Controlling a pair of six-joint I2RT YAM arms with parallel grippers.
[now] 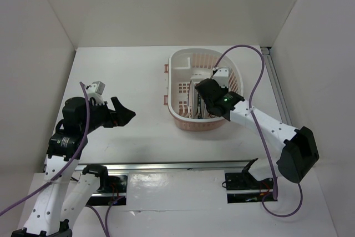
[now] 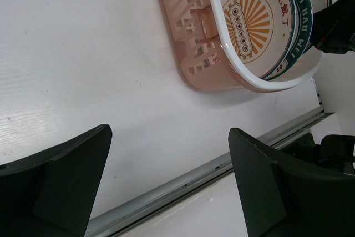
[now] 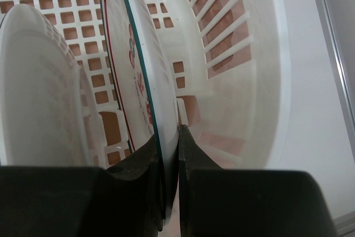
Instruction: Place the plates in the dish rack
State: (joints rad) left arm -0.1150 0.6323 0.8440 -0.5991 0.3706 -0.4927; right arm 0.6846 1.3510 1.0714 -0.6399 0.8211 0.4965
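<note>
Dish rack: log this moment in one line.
right gripper: shut on third plate, upright in dish rack | left gripper: open, empty | racked: sunburst plate, teal-band plate

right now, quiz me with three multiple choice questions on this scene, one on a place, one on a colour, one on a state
1. Where are the plates relative to the rack?
A. lying flat beside it
B. standing on edge inside it
C. stacked on top of its rim

2. What colour is the sunburst on the front plate?
A. blue
B. green
C. orange

3. What state is the right hand in?
A. shut on the rim of the teal-edged plate
B. wide open, holding nothing
C. shut on nothing

Answers:
1. B, the left wrist view shows them upright behind the rack's wall.
2. C, orange rays fan out around its centre.
3. A, the right wrist view shows it clamped on that plate's edge inside the rack.
</note>
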